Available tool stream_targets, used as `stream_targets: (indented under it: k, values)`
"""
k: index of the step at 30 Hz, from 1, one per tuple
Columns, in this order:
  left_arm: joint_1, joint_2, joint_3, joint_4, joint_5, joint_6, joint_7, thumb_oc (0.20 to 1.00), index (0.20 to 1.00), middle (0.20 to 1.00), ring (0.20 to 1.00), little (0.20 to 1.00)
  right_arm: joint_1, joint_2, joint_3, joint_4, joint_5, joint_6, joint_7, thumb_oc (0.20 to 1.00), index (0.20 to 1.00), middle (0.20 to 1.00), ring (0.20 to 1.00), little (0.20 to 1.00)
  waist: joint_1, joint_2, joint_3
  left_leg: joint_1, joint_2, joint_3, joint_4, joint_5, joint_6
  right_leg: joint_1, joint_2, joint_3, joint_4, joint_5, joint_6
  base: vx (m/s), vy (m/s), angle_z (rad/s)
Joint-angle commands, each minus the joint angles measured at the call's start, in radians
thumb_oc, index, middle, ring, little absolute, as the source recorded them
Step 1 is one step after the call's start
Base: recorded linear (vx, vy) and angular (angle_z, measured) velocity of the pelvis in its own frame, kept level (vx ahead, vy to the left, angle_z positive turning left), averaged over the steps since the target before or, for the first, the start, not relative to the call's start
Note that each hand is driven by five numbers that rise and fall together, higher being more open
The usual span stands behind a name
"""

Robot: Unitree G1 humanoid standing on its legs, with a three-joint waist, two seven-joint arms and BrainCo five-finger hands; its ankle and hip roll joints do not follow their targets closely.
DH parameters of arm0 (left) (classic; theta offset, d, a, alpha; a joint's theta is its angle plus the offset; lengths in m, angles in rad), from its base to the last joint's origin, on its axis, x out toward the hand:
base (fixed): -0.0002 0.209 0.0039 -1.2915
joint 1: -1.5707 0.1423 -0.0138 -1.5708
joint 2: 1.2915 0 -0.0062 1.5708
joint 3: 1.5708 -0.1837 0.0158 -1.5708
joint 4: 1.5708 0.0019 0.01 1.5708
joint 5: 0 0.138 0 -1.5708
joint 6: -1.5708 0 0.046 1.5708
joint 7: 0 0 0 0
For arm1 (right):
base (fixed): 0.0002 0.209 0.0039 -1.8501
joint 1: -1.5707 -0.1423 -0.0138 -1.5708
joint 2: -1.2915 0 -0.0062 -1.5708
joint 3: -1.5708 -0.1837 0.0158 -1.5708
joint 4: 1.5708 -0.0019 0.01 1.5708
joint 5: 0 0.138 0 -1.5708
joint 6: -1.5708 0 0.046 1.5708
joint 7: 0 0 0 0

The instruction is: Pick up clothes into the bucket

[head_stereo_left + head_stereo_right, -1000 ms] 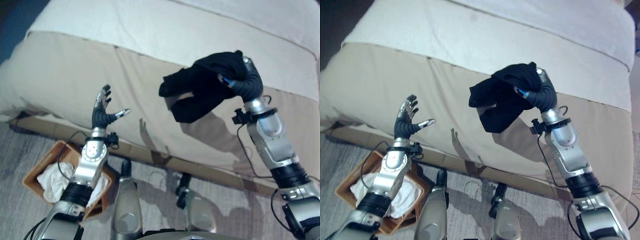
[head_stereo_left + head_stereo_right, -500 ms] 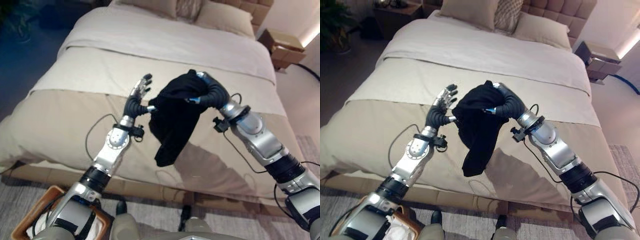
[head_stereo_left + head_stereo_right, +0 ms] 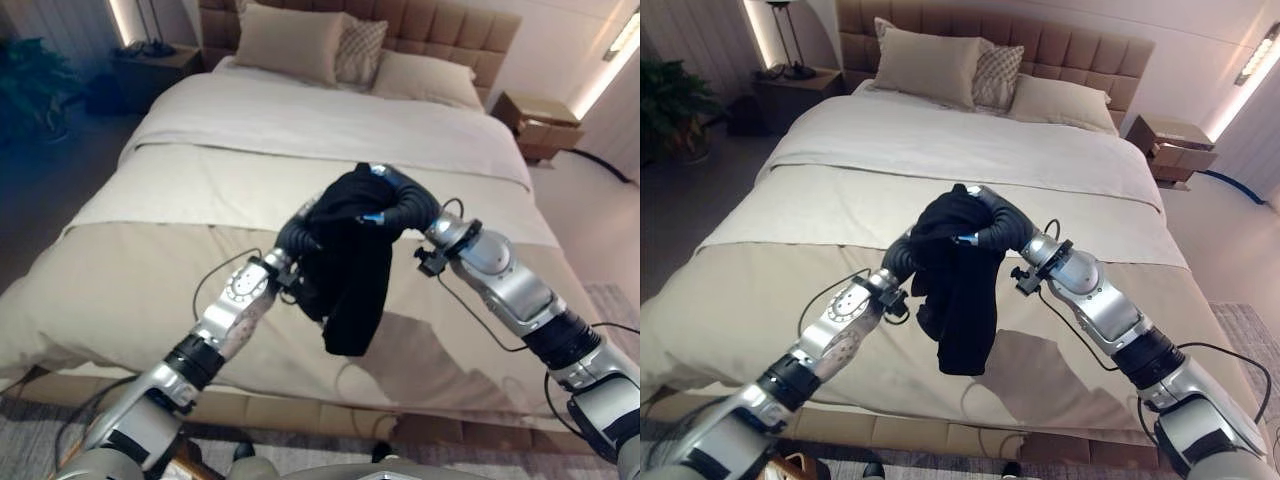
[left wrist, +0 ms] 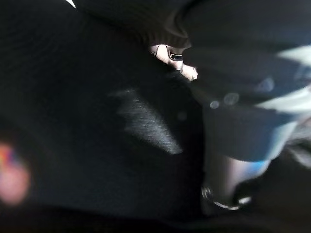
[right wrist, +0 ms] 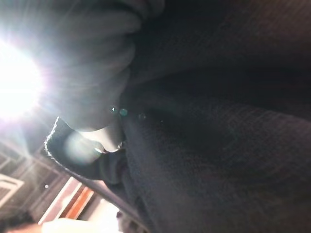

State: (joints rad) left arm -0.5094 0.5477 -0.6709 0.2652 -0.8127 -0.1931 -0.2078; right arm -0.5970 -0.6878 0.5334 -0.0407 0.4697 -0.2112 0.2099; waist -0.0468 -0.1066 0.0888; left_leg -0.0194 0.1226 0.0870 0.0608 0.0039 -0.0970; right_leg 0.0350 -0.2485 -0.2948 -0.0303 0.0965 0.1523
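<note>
Two hands meet at the centre of the frame, above a bed. The right hand [image 3: 395, 200], reaching in from the right, is curled round a black garment [image 3: 352, 270], which drapes over it and hangs down below. The left hand [image 3: 297, 236], from the lower left, is pressed into the cloth's left side; whether its fingers are spread or curled cannot be told. Behind lies the bed [image 3: 200, 160], with pillows [image 3: 290, 40] at the upper centre and a nightstand [image 3: 540, 120] at the upper right.
</note>
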Motion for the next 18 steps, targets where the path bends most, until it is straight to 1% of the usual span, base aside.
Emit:
stream_targets:
  k: [1,2,3,4,5,11,14,18]
  values:
    - [-0.111,-0.016,-0.053,0.066,-0.095,0.027,-0.116,1.0,1.0,1.0,1.0,1.0,-0.116,0.018,0.012,-0.032,0.126,-0.066,-0.007,0.2,0.2,0.2,0.2,0.2,-0.005,0.006,-0.024,-0.013,0.021,-0.013,-0.016,0.034,0.002,0.042,-0.019,0.022,0.021,0.013,0.08,0.02,-0.001,-0.1]
    - [-0.104,-0.013,-0.062,0.069,-0.108,0.037,-0.132,1.0,1.0,1.0,1.0,1.0,-0.117,0.022,0.01,-0.03,0.132,-0.07,-0.008,0.2,0.2,0.2,0.2,0.2,-0.007,0.006,-0.026,-0.01,0.022,-0.012,-0.017,0.033,0.002,0.042,-0.019,0.024,0.021,0.013,0.08,0.03,-0.003,-0.13]
    - [-0.086,-0.025,-0.072,0.083,-0.134,0.06,-0.166,0.677,0.677,0.677,0.677,0.677,-0.119,0.031,0.01,-0.028,0.133,-0.075,-0.006,0.2,0.2,0.2,0.2,0.2,-0.011,0.004,-0.032,-0.005,0.023,-0.008,-0.021,0.032,0.002,0.042,-0.017,0.029,0.02,0.012,0.08,0.03,-0.001,-0.06]
    - [-0.086,-0.025,-0.072,0.084,-0.135,0.06,-0.167,0.558,0.558,0.558,0.558,0.558,-0.119,0.031,0.01,-0.028,0.133,-0.075,-0.006,0.2,0.2,0.2,0.2,0.2,-0.011,0.005,-0.032,-0.004,0.024,-0.008,-0.021,0.032,0.002,0.042,-0.017,0.029,0.02,0.011,0.08,0.03,0.004,-0.05]
    - [-0.072,-0.04,-0.074,0.097,-0.149,0.073,-0.183,0.2,0.2,0.2,0.2,0.2,-0.118,0.037,0.005,-0.026,0.132,-0.076,-0.007,0.2,0.2,0.2,0.2,0.2,-0.013,0.005,-0.035,-0.001,0.023,-0.005,-0.023,0.031,0.002,0.043,-0.017,0.031,0.021,0.011,0.081,0.01,0.002,-0.04]
    - [-0.026,-0.079,-0.073,0.126,-0.177,0.112,-0.256,0.2,0.2,0.2,0.2,0.2,-0.118,0.054,-0.014,-0.011,0.117,-0.077,-0.003,0.2,0.2,0.2,0.2,0.2,-0.021,0.006,-0.041,0.008,0.022,0.0,-0.024,0.026,0.003,0.046,-0.017,0.038,0.024,0.009,0.078,0.0,0.0,0.0]
    - [0.002,-0.087,-0.063,0.136,-0.167,0.109,-0.273,0.2,0.2,0.2,0.2,0.2,-0.109,0.058,-0.034,-0.005,0.109,-0.075,0.001,0.2,0.2,0.2,0.2,0.2,-0.021,0.007,-0.045,0.01,0.021,0.002,-0.021,0.023,0.004,0.047,-0.017,0.039,0.026,0.007,0.077,0.0,0.0,0.0]
    - [0.033,-0.114,-0.026,0.149,-0.161,0.1,-0.268,0.2,0.2,0.2,0.2,0.2,-0.101,0.066,-0.056,-0.006,0.096,-0.074,-0.002,0.2,0.2,0.2,0.2,0.2,-0.018,0.007,-0.047,0.012,0.021,0.0,-0.019,0.022,0.006,0.051,-0.017,0.038,0.03,0.003,0.074,0.0,0.0,0.0]
